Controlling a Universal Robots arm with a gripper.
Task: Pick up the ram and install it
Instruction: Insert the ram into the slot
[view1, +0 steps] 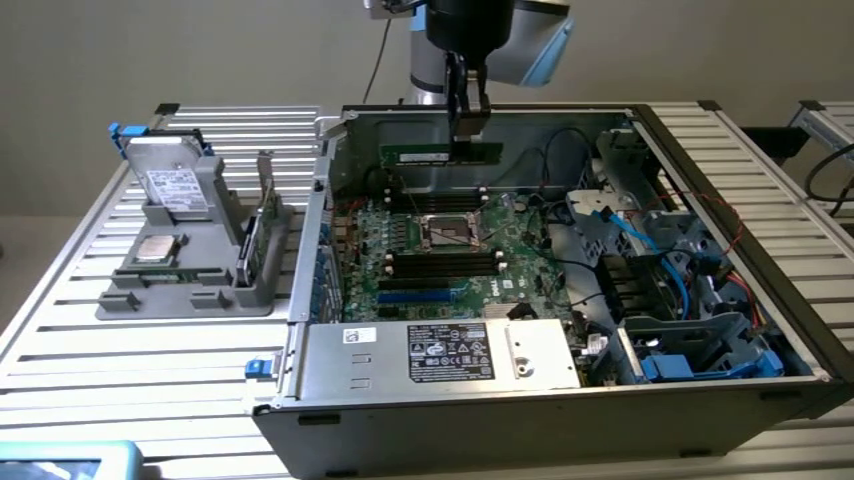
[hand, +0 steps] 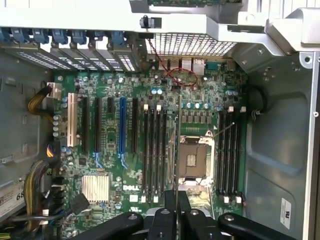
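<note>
Exterior view: my gripper is pinched on the ram above the motherboard. Mid-carry, I reckon; seating needs exact slot alignment.

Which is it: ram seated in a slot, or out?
Out: the gripper holds the ram above the motherboard, clear of the memory slots.

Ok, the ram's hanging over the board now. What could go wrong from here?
1. In the wrist view the ram hangs edge-on between a bank of memory slots and the processor socket, not over a slot. Lowered from here, it would likely strike the socket frame or the bare board.
2. The end effector grips the ram off-centre, toward the exterior view's right end, so pressing down may tilt it and seat one end first.
</note>
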